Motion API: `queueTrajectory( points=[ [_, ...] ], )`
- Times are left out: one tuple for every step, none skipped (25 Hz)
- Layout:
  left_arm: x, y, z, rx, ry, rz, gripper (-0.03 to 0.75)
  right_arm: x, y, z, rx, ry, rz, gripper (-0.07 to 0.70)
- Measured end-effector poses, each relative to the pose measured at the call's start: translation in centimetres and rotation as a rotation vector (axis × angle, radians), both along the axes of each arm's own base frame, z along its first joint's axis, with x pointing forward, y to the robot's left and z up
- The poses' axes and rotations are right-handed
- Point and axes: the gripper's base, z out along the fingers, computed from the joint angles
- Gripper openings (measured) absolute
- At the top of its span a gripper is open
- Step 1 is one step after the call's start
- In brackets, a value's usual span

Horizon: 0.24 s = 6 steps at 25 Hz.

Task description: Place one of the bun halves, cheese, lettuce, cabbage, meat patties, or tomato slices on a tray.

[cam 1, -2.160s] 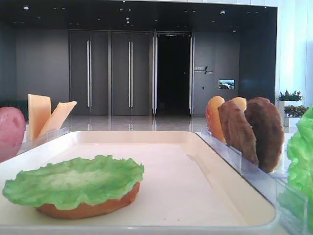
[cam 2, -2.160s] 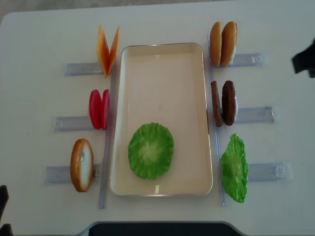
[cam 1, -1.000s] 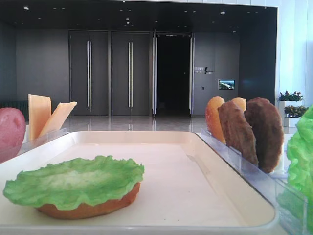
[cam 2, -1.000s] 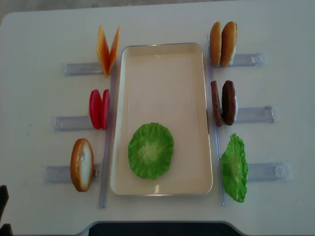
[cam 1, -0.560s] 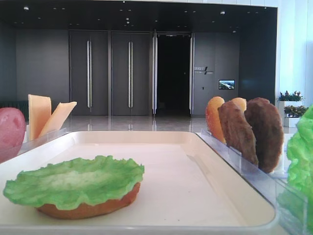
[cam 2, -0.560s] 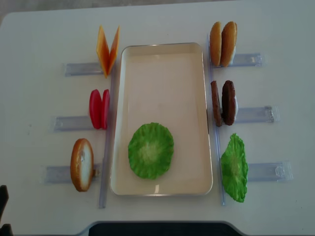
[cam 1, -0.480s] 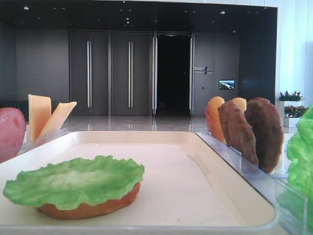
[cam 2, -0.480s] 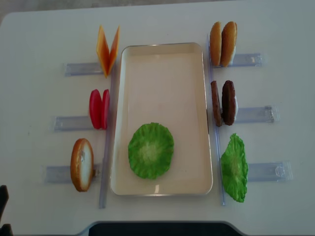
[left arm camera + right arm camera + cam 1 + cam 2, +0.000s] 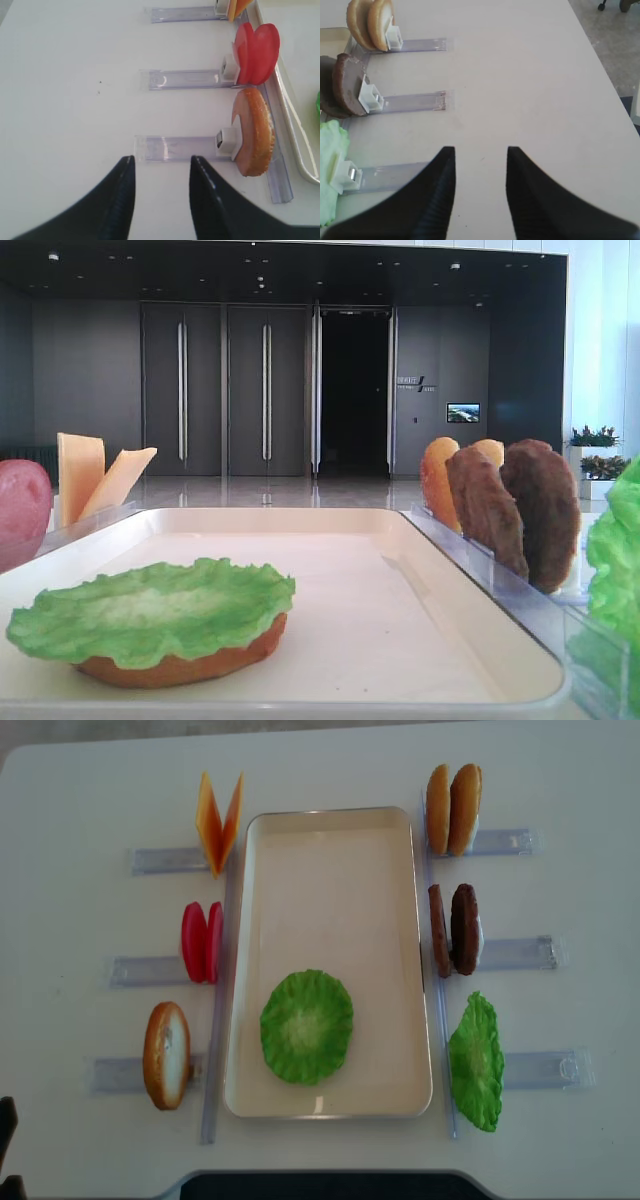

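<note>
The cream tray (image 9: pixel 330 900) lies mid-table. On it a lettuce (image 9: pixel 306 1026) leaf covers a bun half (image 9: pixel 180 665). Left of the tray, cheese (image 9: pixel 218 822), tomato slices (image 9: pixel 201 941) and a bun half (image 9: pixel 166 1055) stand in holders. On the right stand two bun halves (image 9: pixel 453 808), meat patties (image 9: pixel 455 929) and another lettuce leaf (image 9: pixel 475 1062). Cabbage is out of view. My left gripper (image 9: pixel 162 158) is open and empty over bare table, short of the left bun half (image 9: pixel 255 132). My right gripper (image 9: pixel 481 149) is open and empty, right of the patties (image 9: pixel 345 85).
Clear plastic holders (image 9: pixel 520 952) stick out sideways from both long sides of the tray, with rails (image 9: pixel 215 1020) running along its edges. A dark bit of the left arm (image 9: pixel 5 1140) shows at the table's near left corner.
A moment ago the right arm showed as a dark shape at the right edge of the overhead view; it has since left that view. Nothing on the table has moved.
</note>
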Motion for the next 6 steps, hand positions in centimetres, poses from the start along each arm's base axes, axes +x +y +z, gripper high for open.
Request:
queueTrajectory(
  points=[
    [0.0,0.0,0.0,0.0,0.0,0.0,0.282,0.0,0.0,0.0,0.0,0.0,0.0,0.272],
    [0.0,0.0,0.0,0.0,0.0,0.0,0.282,0.0,0.0,0.0,0.0,0.0,0.0,0.272],
    [0.0,0.0,0.0,0.0,0.0,0.0,0.282,0.0,0.0,0.0,0.0,0.0,0.0,0.272],
    [0.0,0.0,0.0,0.0,0.0,0.0,0.282,0.0,0.0,0.0,0.0,0.0,0.0,0.272],
    [0.0,0.0,0.0,0.0,0.0,0.0,0.282,0.0,0.0,0.0,0.0,0.0,0.0,0.272],
    [0.0,0.0,0.0,0.0,0.0,0.0,0.282,0.0,0.0,0.0,0.0,0.0,0.0,0.272]
  ],
)
